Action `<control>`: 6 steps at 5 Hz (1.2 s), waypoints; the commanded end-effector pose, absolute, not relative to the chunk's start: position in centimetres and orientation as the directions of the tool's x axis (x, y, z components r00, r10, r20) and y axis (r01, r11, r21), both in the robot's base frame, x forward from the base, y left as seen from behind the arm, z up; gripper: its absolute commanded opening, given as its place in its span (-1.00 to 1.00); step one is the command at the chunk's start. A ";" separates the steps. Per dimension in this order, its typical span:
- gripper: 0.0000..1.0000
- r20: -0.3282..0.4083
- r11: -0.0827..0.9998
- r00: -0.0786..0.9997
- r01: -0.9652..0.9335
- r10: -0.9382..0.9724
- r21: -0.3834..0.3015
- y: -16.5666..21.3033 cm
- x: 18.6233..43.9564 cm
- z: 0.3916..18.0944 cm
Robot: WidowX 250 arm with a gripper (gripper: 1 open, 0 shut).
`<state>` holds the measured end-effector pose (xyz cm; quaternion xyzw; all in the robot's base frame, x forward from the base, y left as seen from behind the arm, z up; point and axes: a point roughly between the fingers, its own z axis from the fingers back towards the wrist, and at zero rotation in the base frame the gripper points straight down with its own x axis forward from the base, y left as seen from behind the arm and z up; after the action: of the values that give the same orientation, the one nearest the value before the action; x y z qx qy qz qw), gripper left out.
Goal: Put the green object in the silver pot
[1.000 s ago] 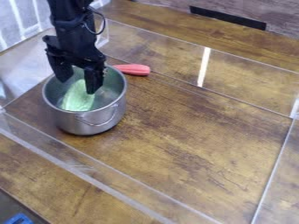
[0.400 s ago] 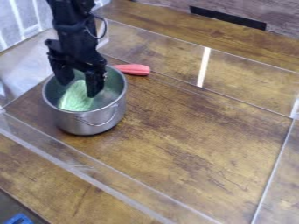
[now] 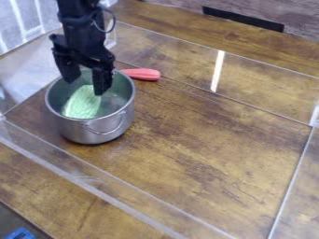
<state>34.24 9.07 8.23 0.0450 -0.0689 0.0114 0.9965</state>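
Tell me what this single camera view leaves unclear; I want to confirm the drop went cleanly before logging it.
- Green object in the silver pot: its far end is covered by the open gripper, so whether the fingers touch it cannot be told.
- Pot's far wall and handles: hidden behind the gripper, or too small.
- Small red object: too small and blurred to identify.
- Arm: cut off by the top edge.

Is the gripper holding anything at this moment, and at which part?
Nothing is held. The gripper is open above the silver pot, and the green object lies inside it.
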 end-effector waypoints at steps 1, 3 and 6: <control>1.00 0.189 0.993 0.982 -0.034 0.013 0.110 9.4 35.2 11.0; 1.00 0.191 0.991 0.982 -0.020 -0.006 0.133 8.5 36.0 13.8; 1.00 0.217 0.990 0.976 -0.014 -0.017 0.140 7.8 35.9 12.7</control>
<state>35.72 7.51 10.38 0.0650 -0.0740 -0.0062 0.9951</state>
